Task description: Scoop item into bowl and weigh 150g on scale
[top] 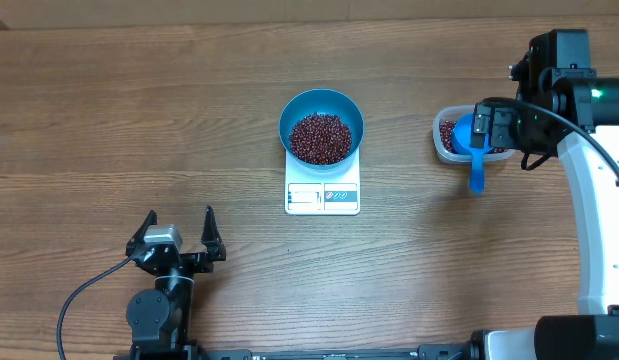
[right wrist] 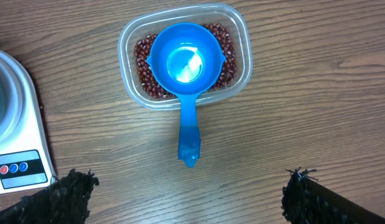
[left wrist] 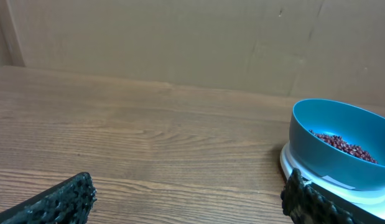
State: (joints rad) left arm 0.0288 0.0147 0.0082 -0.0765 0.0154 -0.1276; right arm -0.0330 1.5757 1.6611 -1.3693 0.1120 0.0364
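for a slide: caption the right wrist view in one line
Empty scoop lies on beans in the tub, open right gripper above, scale at left.

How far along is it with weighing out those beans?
Done: small dark red-brown beans heaped in the round blue bowl on the flat white scale. In hand: nothing; the blue plastic scoop rests empty in the clear tub, and both the right gripper and left gripper are open. Left: possibly more scoops; the display is unreadable here.
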